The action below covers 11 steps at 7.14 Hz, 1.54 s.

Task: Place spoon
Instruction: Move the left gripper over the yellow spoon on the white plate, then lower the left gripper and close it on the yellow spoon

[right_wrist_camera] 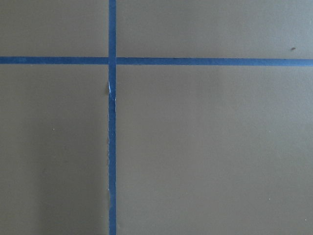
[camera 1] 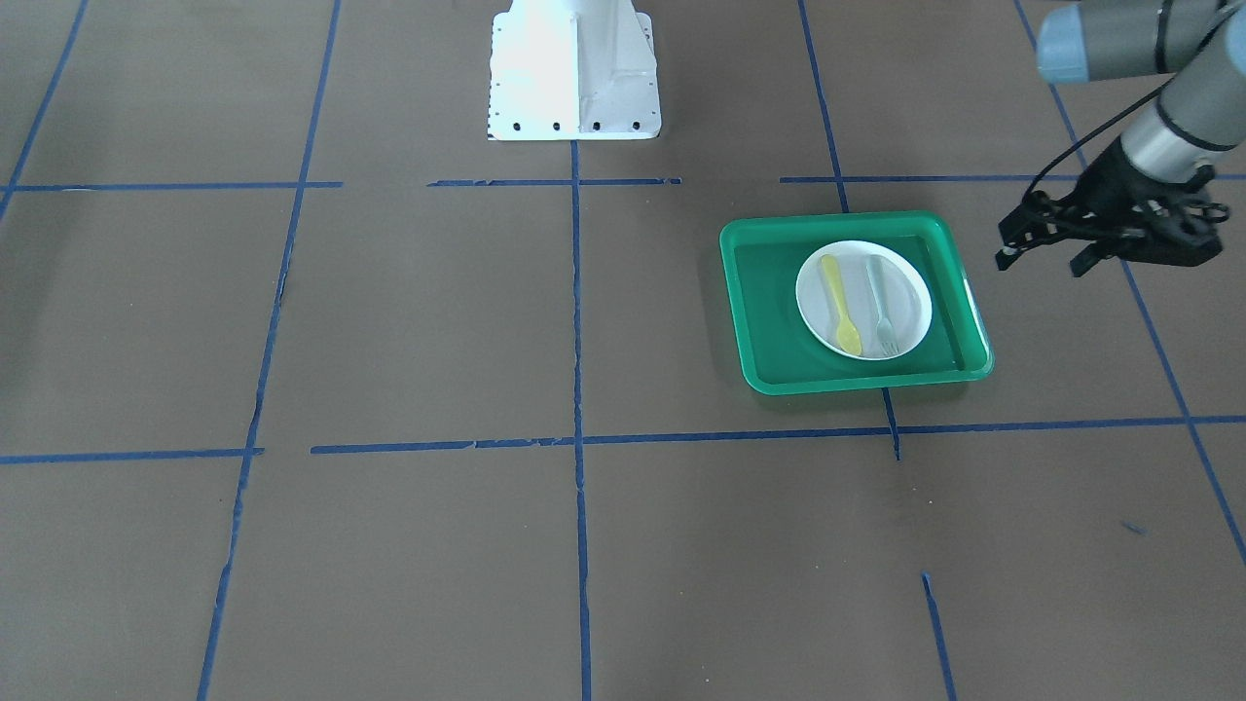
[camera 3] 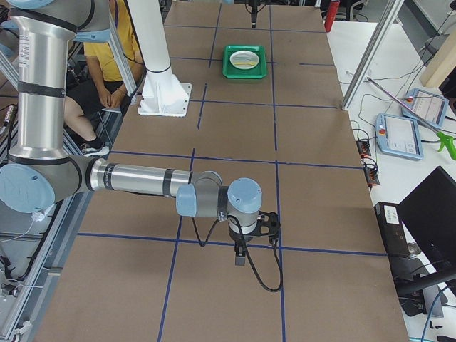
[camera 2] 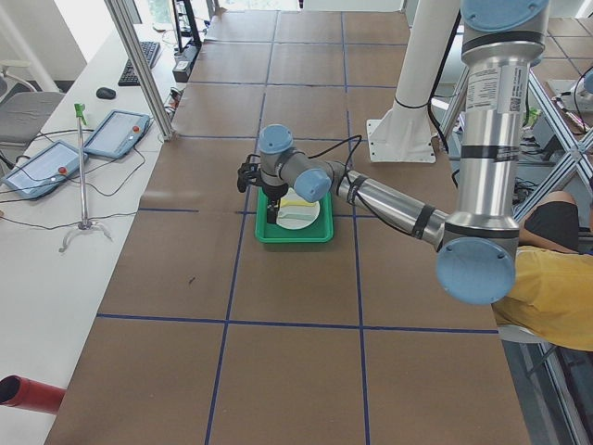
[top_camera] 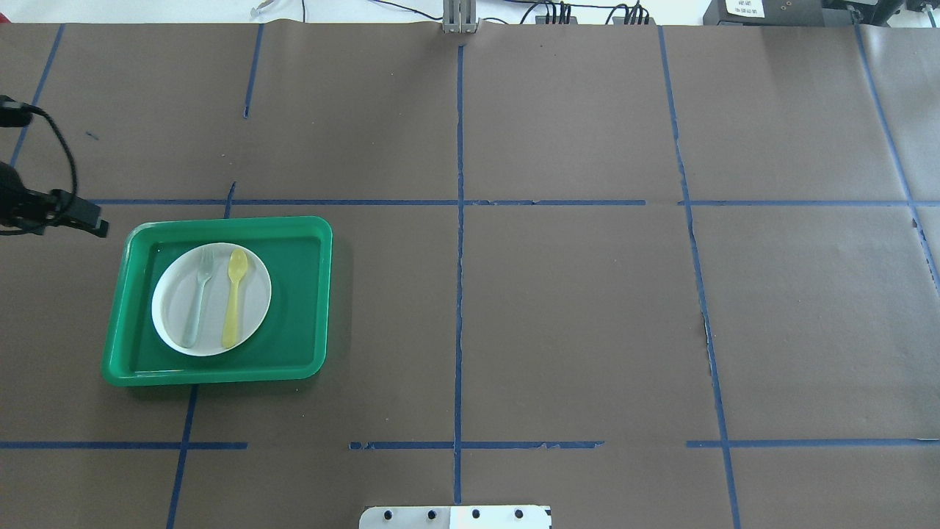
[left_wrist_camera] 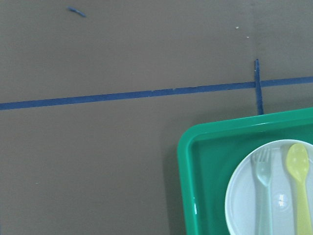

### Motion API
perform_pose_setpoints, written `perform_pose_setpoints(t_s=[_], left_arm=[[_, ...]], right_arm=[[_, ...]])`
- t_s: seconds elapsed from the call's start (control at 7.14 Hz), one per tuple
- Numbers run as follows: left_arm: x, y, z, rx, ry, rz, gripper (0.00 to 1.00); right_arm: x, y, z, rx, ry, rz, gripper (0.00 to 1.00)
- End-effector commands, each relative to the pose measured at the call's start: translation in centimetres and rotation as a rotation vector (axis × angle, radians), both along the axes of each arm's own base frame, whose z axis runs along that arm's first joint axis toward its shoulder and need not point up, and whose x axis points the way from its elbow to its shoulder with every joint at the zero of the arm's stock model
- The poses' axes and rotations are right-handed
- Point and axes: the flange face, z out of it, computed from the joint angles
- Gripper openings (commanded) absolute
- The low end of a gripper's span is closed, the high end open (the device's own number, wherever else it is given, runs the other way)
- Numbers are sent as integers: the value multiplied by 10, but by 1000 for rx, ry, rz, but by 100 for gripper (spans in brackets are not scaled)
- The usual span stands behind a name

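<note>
Nearest lies bare brown bench (camera 1: 389,584) crossed by blue tape lines, with nothing on it. Beyond that sits the green tray (camera 1: 866,383), and inside it a white plate (camera 1: 910,307). The yellow spoon (camera 1: 839,302) rests flat on the plate, bowl toward the operators' side and handle toward the robot. It lies just beside the pale grey-green fork (camera 1: 880,304), roughly parallel to it and on the robot's right of it, the two not touching. Level with the tray's far edge and off its side, clear of the rim, the left tool (camera 1: 1042,261) hangs above the bench; its jaws look parted and it carries nothing. Its wrist camera takes in only a corner of the tray and part of the plate. Farther back stands the robot's white base (camera 1: 574,68). The right tool (camera 3: 242,255) is well apart at the other end of the bench, its jaws fully open. By my reading the spoon is free and ungripped. If the plate is its goal, the placing looks done. If not, the next move calls for bringing the left tool over the plate, turning the jaws across the handle, and lowering without nudging the fork.
</note>
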Motion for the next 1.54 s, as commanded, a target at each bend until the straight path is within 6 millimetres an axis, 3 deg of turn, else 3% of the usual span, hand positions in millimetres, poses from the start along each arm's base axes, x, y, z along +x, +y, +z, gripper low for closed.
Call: perform_pose_setpoints(t_s=[0.0,0.14,0.28,0.42,0.56,1.12,1.4], left_arm=[[104,2,-12,-28,6,-45,99],[130,9,-14,-38,-4,-46,97],[147,19,-13,-52,-9,-36,88],[164,30,-17,-70,-2,-22,76],[172,37,-16,-81,-4,-11,53],[184,43,-5,-97,-23,7,52],[184,43,-5,-98,-22,8,30]], right_arm=[[0,0,0,2,0,-1,100],[0,0,0,0,0,0,100],[0,0,0,1,0,-1,100],[0,0,0,1,0,0,100],[0,0,0,1,0,0,100],[0,0,0,0,0,0,100],[0,0,0,0,0,0,100]])
